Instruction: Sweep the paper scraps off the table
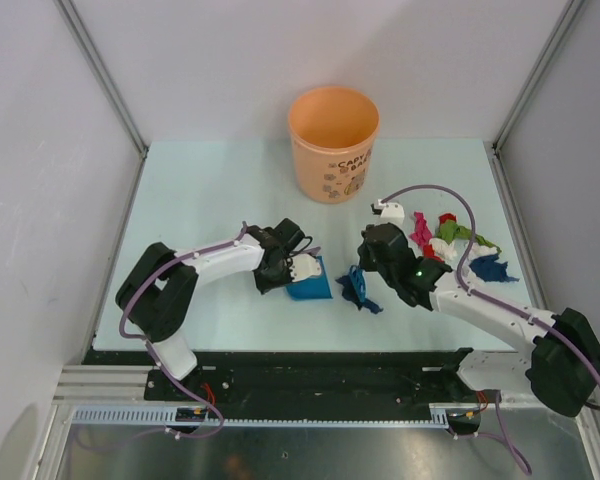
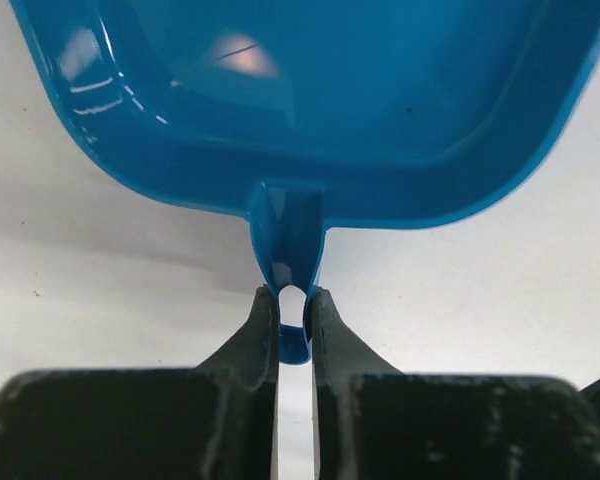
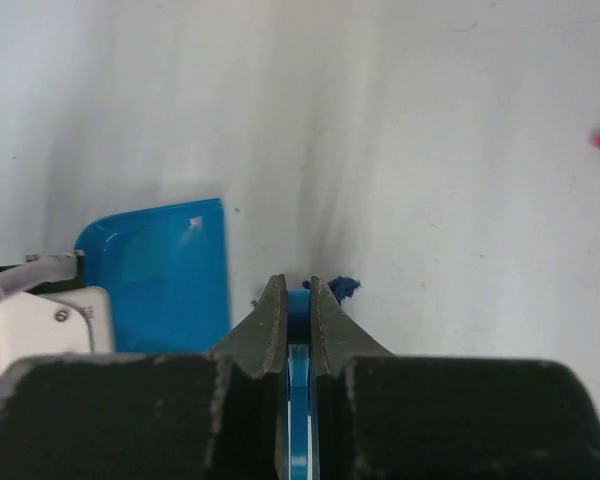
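Top external view: pale green table (image 1: 210,190), orange bucket (image 1: 333,143) upright at its far middle
Scraps (image 1: 445,235): pink, red, green and white bits clustered on the table's right side, a dark blue one nearest the right edge; all but another dark blue one, under the brush, lie right of the bucket, apart from it
Left gripper (image 2: 292,300): fingers pressed onto the short handle of the dustpan, pinching it
Dustpan (image 2: 310,100): blue, lying at mid-table with its mouth turned towards the right arm
Right gripper (image 3: 298,292): clamped on a thin blue brush handle
Brush (image 1: 361,288): down on a dark blue scrap on the table, just right of the dustpan, left of the other scraps and apart from them
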### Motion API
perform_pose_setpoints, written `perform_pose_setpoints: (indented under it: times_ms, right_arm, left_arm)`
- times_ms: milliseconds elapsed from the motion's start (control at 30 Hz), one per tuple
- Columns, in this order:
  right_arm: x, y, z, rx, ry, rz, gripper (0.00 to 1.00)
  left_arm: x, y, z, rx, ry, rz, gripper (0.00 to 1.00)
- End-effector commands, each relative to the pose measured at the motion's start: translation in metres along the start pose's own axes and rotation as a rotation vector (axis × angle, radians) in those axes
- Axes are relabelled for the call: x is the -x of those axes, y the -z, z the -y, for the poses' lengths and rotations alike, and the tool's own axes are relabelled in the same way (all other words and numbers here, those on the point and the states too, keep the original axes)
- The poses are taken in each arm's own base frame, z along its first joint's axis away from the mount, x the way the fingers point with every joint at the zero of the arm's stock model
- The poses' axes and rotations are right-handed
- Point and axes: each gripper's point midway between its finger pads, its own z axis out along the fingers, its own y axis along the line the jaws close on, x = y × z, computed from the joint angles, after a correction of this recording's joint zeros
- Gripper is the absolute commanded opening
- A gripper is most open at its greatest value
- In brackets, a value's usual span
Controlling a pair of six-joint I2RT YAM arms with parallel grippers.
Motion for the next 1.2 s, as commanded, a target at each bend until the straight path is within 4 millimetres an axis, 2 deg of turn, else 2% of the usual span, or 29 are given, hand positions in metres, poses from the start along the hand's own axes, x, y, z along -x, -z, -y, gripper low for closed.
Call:
perform_pose_setpoints:
  times_ms: [0,100,167,300,400,433,500,533,600,633,667,700,767,867,933,1000,1033,1067,1100,1133,1167]
  right_arm:
    - [0.034,0.003,-0.032,0.117,-0.049,0.092,0.00]
    - [0.052,0.018,-0.036,0.141,-0.007,0.136,0.00]
    - [0.063,0.032,-0.038,0.166,0.002,0.169,0.00]
    - [0.076,0.055,-0.034,0.190,0.028,0.216,0.00]
    - [0.076,0.065,-0.018,0.142,0.044,0.219,0.00]
    - [0.071,0.065,-0.008,0.097,0.068,0.205,0.00]
    - [0.070,0.069,0.002,0.075,0.084,0.204,0.00]
    - [0.067,0.071,0.005,0.072,0.098,0.199,0.00]
    - [0.057,0.068,0.014,0.065,0.105,0.189,0.00]
    - [0.062,0.075,0.011,0.106,0.087,0.216,0.00]
    - [0.050,0.070,0.016,0.114,0.094,0.200,0.00]
    - [0.052,0.070,0.023,0.116,0.074,0.215,0.00]
    - [0.053,0.073,0.023,0.165,0.015,0.238,0.00]
    - [0.046,0.065,0.055,0.052,-0.061,0.222,0.00]
    - [0.039,0.064,0.078,-0.069,-0.103,0.207,0.00]
    - [0.037,0.068,0.085,-0.122,-0.163,0.208,0.00]
    - [0.031,0.070,0.096,-0.186,-0.167,0.200,0.00]
    - [0.027,0.071,0.093,-0.190,-0.166,0.191,0.00]
    - [0.023,0.071,0.091,-0.199,-0.186,0.187,0.00]
    - [0.018,0.072,0.096,-0.236,-0.174,0.179,0.00]
    - [0.011,0.072,0.087,-0.222,-0.159,0.162,0.00]
  left_arm:
    - [0.005,0.009,-0.007,0.035,-0.003,0.010,0.22]
    - [0.007,0.011,-0.005,0.027,-0.012,0.030,0.39]
    - [0.008,0.013,-0.005,0.026,-0.017,0.036,0.45]
    - [0.013,0.018,0.009,-0.032,-0.049,0.105,0.65]
    - [0.014,0.022,0.019,-0.068,-0.092,0.180,0.71]
    - [0.016,0.022,0.012,-0.047,-0.084,0.215,0.71]
    - [0.013,0.020,0.009,-0.035,-0.063,0.256,0.72]
    - [0.016,0.025,-0.007,0.012,-0.027,0.304,0.71]
    - [0.014,0.024,-0.009,-0.007,0.006,0.354,0.71]
    - [0.012,0.026,-0.015,0.000,0.022,0.389,0.71]
    - [0.011,0.027,-0.015,0.000,0.001,0.410,0.70]
    - [0.006,0.022,-0.008,-0.021,-0.007,0.419,0.70]
    - [0.004,0.019,-0.010,0.000,-0.042,0.430,0.70]
    - [-0.002,0.003,-0.011,-0.003,-0.024,0.386,0.67]
    - [-0.005,-0.003,-0.019,0.013,-0.002,0.351,0.61]
    - [-0.008,-0.013,-0.016,-0.009,0.014,0.321,0.51]
    - [-0.009,-0.015,-0.015,-0.011,0.014,0.306,0.47]
    - [-0.010,-0.017,-0.014,-0.013,0.019,0.296,0.43]
    - [-0.012,-0.020,-0.013,-0.015,0.019,0.285,0.35]
    - [-0.012,-0.020,-0.011,-0.012,0.011,0.275,0.30]
    - [-0.013,-0.021,-0.009,-0.009,0.003,0.269,0.25]
